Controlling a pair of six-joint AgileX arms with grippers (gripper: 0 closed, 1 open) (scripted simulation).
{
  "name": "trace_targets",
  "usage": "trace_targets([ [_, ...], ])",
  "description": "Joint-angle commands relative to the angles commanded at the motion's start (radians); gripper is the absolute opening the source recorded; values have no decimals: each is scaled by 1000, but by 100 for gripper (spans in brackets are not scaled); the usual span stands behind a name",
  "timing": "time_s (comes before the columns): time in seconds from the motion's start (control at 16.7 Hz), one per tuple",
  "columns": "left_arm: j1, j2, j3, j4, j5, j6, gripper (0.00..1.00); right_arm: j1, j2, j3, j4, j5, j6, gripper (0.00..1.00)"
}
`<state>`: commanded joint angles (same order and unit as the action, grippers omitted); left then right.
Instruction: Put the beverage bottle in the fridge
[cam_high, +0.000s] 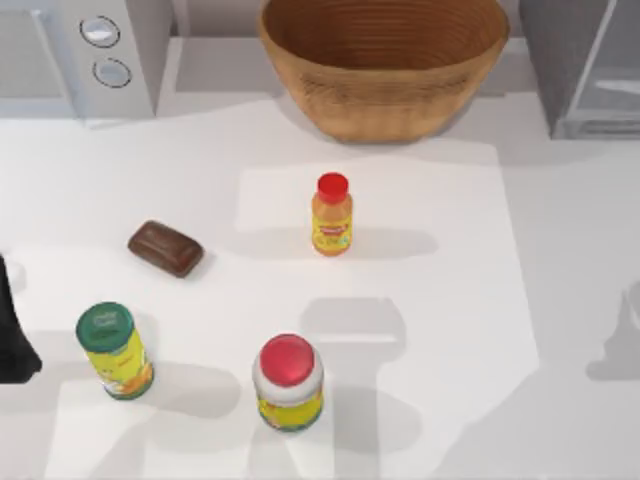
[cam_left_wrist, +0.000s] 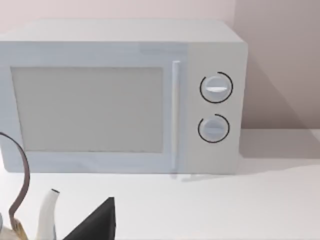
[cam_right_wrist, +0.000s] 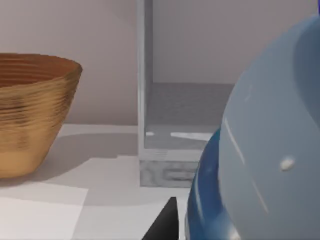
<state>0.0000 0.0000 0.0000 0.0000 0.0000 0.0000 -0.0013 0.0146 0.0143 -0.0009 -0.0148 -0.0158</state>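
- Right claw (cam_right_wrist: 167, 222): one dark finger shows in the right wrist view, just beside the beverage bottle (cam_right_wrist: 265, 150). The bottle sits so close to that camera that I judge the claw to be clamped on it. The second finger is hidden behind the bottle.
- The bottle is off the tabletop (cam_right_wrist: 100, 200), carried at the right side and facing the open front of the fridge (cam_right_wrist: 144, 100). It is near the fridge but not yet inside.
- Handling, as a judgement: the clear plastic wall is smooth and probably slick. It will likely give a little under pressure, so a hard squeeze could dent it and a light one could let it slide.
- If the bottle is filled, it will have some weight low down and tend to swing when the wrist turns.
- The best hold is across the body at the blue label band, where the surface is straight. The rounded shoulder above narrows and would let the bottle slip. The present grip looks to be about at that band.
- Pose: the right wrist looks level, pointing toward the fridge's pale interior. The wicker basket (cam_right_wrist: 30, 110) stands off to one side, well apart from the fridge opening.
- The fridge's lower lip will need clearing, so the bottle's base should stay above it.
- Left arm (cam_high: 12, 340): parked at the tabletop's left edge, its wrist facing the microwave (cam_left_wrist: 120, 100). I cannot tell whether its claw is open or closed.
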Motion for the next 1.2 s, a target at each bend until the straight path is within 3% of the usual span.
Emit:
trace_targets([
  [0.42,0,0,0,0,0,0,100,-1,-9,-14,0,12,16,1],
  [0.66,0,0,0,0,0,0,100,0,94,76,69,13,14,1],
  [0.9,0,0,0,0,0,0,100,-11,362,314,240,9,13,1],
  [1.2,0,0,0,0,0,0,100,-59,896,696,539,-27,13,1],
])
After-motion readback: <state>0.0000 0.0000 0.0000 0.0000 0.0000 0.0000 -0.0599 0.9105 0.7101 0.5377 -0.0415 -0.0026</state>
